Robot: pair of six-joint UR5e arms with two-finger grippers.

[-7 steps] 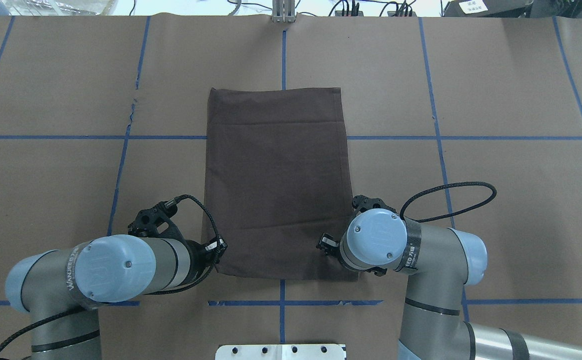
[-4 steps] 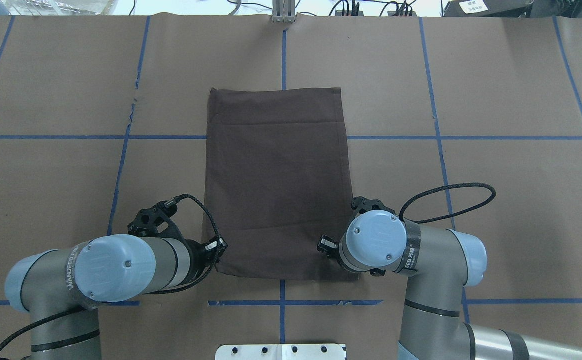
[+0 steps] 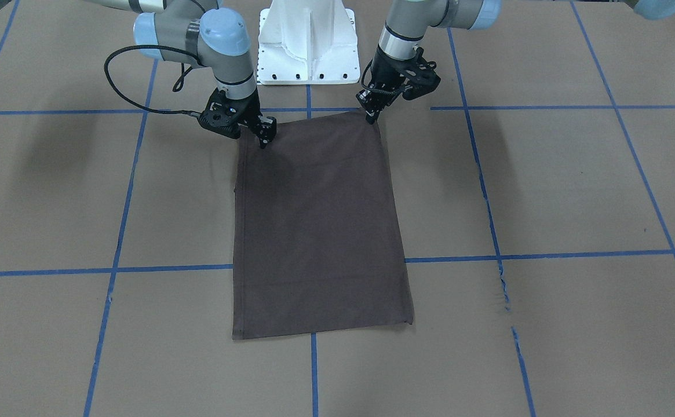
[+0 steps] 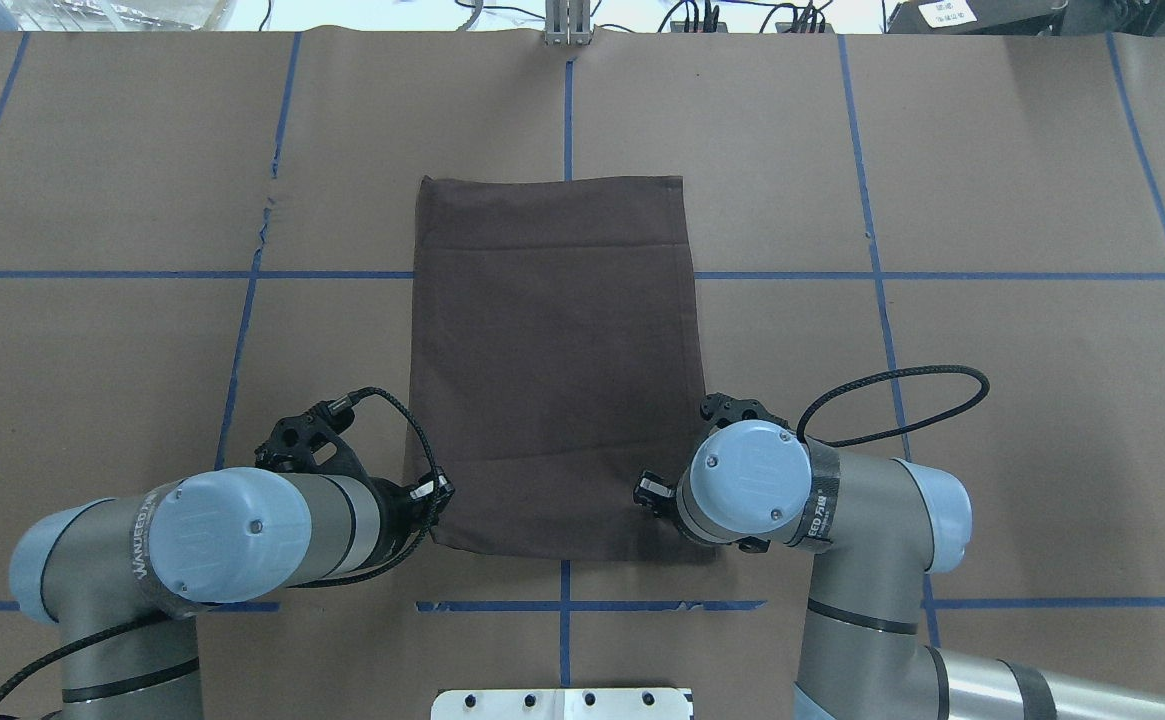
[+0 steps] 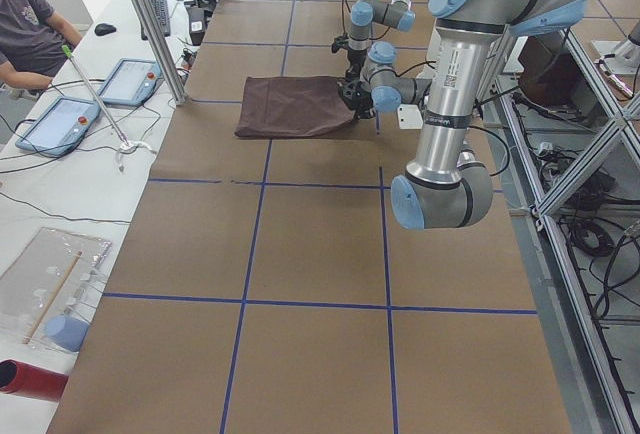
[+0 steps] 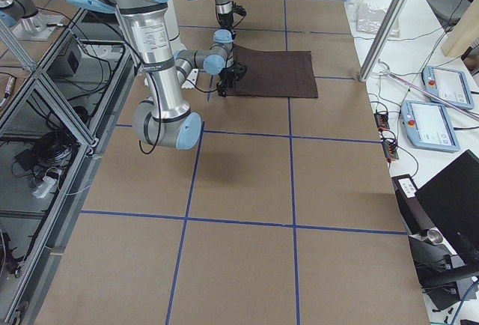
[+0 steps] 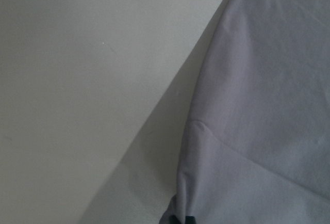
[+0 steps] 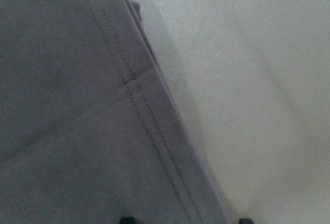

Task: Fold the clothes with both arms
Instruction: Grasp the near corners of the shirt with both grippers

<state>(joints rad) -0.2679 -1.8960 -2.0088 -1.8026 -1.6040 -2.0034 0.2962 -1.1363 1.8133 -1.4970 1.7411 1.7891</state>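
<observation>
Moved: right gripper (image 3: 264,138) crept slightly inward over the shirt (image 4: 552,360).
Left gripper (image 3: 370,116): pinching the shirt's corner.
Right gripper: jaws apart, astride shirt's hem.

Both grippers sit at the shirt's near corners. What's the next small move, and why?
Probably shut the right gripper on its corner: its fingertips stand wide apart astride the shirt hem, while the left gripper looks pinched on its corner.

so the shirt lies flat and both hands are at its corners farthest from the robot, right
No: the shirt has its left near corner held up, and the left hand and right hand are at its corners nearest the robot, by the white base. The front-facing view shows this.
</observation>
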